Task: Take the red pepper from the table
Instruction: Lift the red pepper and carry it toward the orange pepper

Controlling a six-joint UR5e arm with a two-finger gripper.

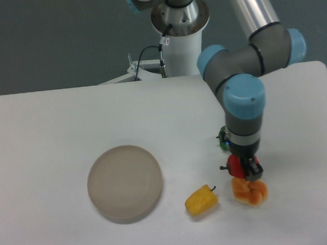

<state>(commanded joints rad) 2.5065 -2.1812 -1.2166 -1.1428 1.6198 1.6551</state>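
White table [52,123], dark backdrop | near: yellow pepper [201,200], bread roll [250,191], plate [125,182] | gripper [245,172] pinching red pepper [234,166] – held just above bread roll | green pepper [223,139] mostly hidden behind wrist | risk: shallow pinch on glossy skin – could slip, or clip bread roll if carried low

Claw [243,170] down, clamped tight

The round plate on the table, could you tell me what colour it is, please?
The plate is a plain matte beige; the fixed camera view shows it unobstructed.
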